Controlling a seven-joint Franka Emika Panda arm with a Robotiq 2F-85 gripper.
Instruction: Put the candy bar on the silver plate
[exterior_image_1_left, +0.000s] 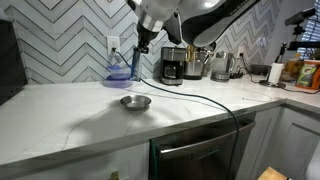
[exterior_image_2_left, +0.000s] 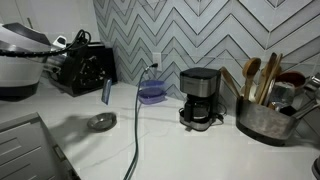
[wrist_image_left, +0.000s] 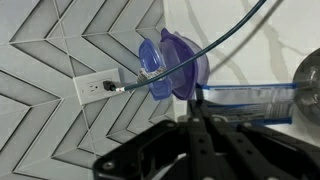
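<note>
Grip: clenching candy bar tight in gripper, dangling it above tabletop near silver plate, not far from purple bowl by back edge.

A white, faintly veined countertop runs along a kitchen wall clad in grey-and-white chevron tile, seen in both exterior views. A white wall outlet is set in the tile near a black drip coffee maker. A metal crock holds wooden spoons. Below the counter, a dark appliance front stands between white cabinets. The light is soft and even.
</note>
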